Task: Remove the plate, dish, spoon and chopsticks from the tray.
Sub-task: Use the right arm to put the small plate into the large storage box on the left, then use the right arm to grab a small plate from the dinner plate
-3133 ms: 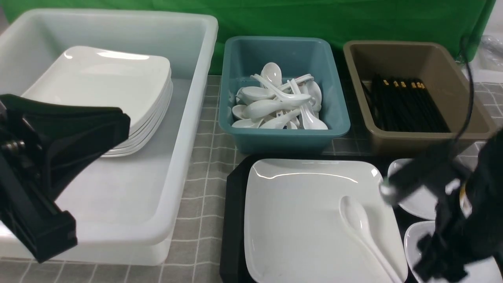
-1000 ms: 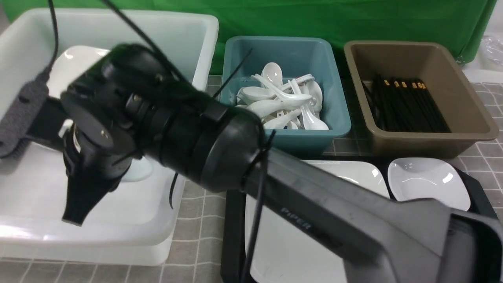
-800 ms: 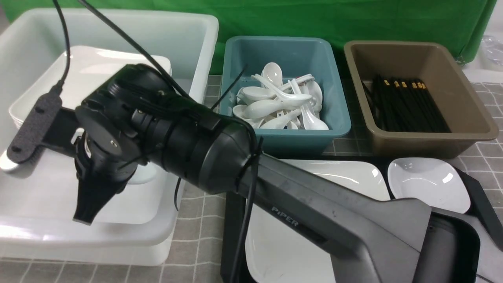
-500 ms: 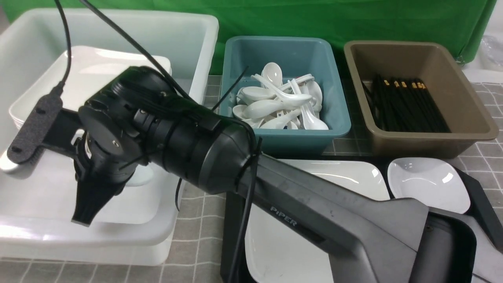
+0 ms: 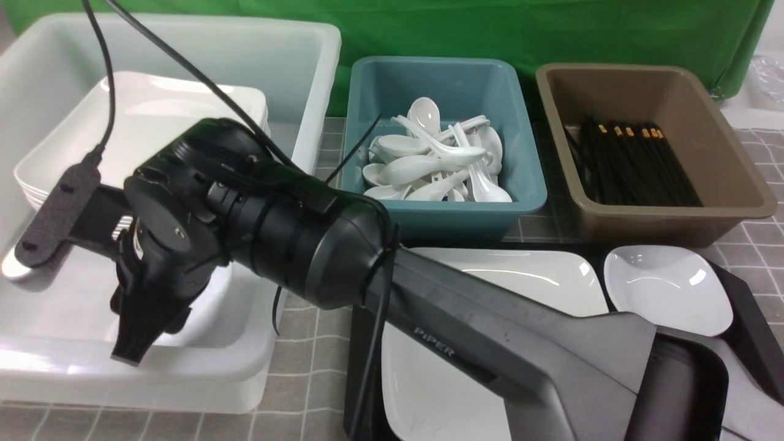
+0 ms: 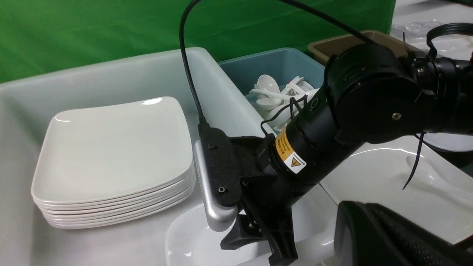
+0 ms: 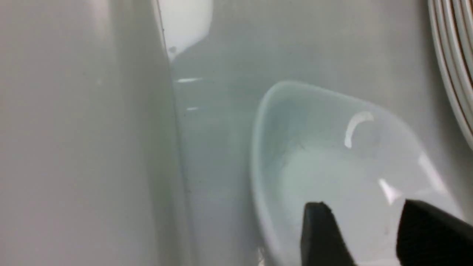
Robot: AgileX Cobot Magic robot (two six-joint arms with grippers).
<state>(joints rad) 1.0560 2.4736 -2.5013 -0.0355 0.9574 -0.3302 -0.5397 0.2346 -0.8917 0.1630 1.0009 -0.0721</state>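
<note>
A: What's the right claw [image 6: 257, 252] doing?
B: It's standing spread, fingers apart, reaching low into the white bin [image 5: 208, 30]. A small white dish [image 6: 199, 236] is lying right beneath it. I can't tell whether the fingers are touching it.

A: And the left claw [image 6: 364, 210]?
B: That one's showing at the edge of its own wrist view, its fingers pressing together.

A: What else is the bin holding?
B: A stack of big white plates [image 6: 114, 155] is sitting on its floor, beyond the dish.

A: Where's the task's plate?
B: The plate [image 5: 441, 380] is lying flat on the black tray [image 5: 357, 343], with the right arm [image 5: 490, 312] crossing above and hiding part of it. The spoon [image 6: 428, 171] is resting on the plate; the left wrist view is showing that.

A: Anything beside the plate?
B: Another small dish [image 5: 667, 285] is sitting on the tray, toward the right far corner.

A: And past the tray?
B: A teal tub [image 5: 447, 217] is holding a jumble of white spoons [image 5: 429, 165]. To its right, a brown tub [image 5: 674, 220] is holding black chopsticks [image 5: 637, 165] with gold bands. A grey checked cloth is covering the tabletop [image 5: 306, 367], and green fabric [image 5: 429, 24] is hanging behind everything.
</note>
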